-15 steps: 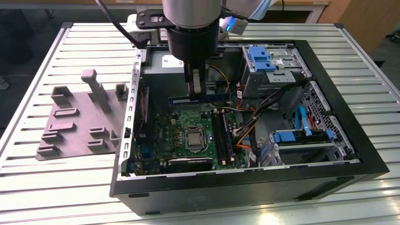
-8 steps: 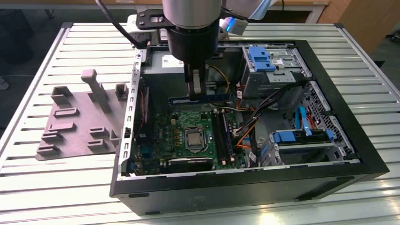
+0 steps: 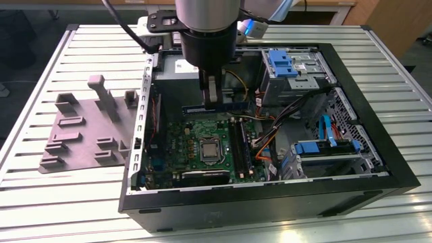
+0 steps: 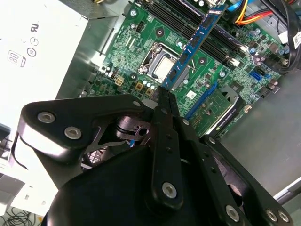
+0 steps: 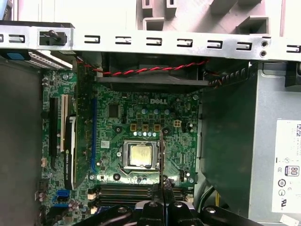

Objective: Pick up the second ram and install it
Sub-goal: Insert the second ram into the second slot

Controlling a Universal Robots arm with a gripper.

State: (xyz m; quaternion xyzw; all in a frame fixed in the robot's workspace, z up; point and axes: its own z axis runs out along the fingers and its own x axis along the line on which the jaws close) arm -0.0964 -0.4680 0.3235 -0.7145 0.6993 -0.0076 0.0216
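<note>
One stick in hand, so I'd call this the carry-over part of the job: picked up, not seated yet.

Going left to right in the exterior view: a grey plastic holder block with upright posts sits on the slatted metal table, just beside the open black computer case. Inside the case the black two-finger gripper comes straight down, pinched tight on the second ram, a thin, flat, long narrow stick. It's gripped around mid-length so it pokes out to both sides. The stick hangs in the air over the upper end of the green motherboard as that view shows it, touching nothing else as far as I can tell. Right of that are the long black memory slots, then the blue plastic drive brackets.

The stick sits roughly crosswise to those slots in both wrist views. So my guess is seating it calls for about a quarter turn, getting the lower edge lined up over a free slot, then a straight, even push. I can't tell which slot is free.

Looks-wise, in the second wrist view the second ram reads blue-green with a row of small dark chips along its face. In the first wrist view it's edge-on, just a thin dark line beside the silver square processor
</note>
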